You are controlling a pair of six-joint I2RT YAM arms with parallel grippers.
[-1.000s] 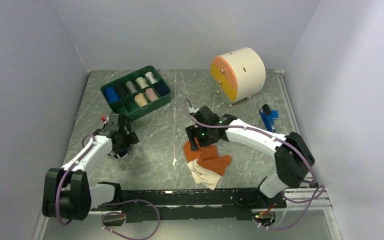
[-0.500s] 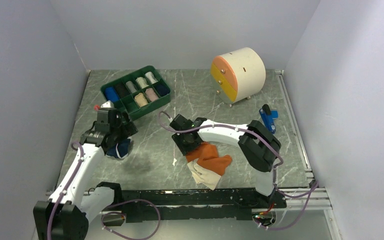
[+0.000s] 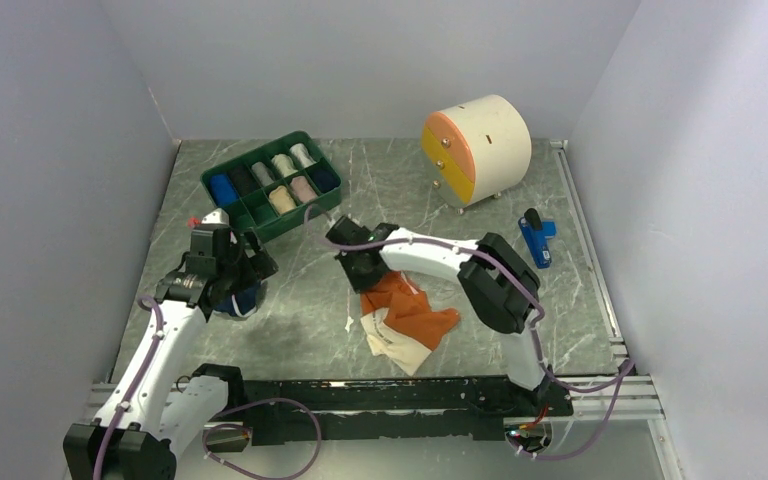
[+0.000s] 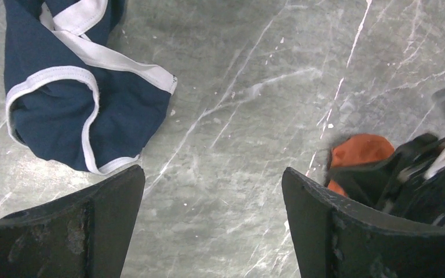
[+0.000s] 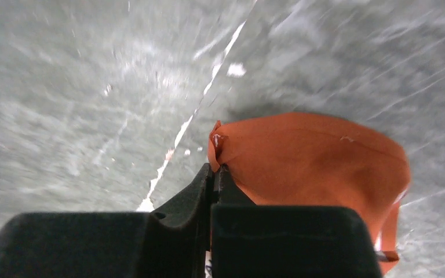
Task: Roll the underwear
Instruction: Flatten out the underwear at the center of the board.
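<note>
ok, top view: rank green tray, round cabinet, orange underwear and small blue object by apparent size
1-2. round cabinet and green tray: too alike to rank, and the cabinet stands taller, nearer the camera.
3. orange underwear.
4. small blue object.

Robot lab cell — plain pale walls (image 3: 360, 60) box in marble-look table (image 3: 400, 190); arm bases (image 3: 540, 372) on black rail (image 3: 390, 392).

We count two undergarments on one grey table (image 3: 390, 180): an orange underwear (image 3: 407, 306) and a navy underwear (image 4: 64, 110). We also tally two arms, the left arm (image 3: 157, 343) and the right arm (image 3: 428, 252), one green tray (image 3: 296, 219), one round cabinet (image 3: 485, 140) and one blue object (image 3: 536, 238).
</note>
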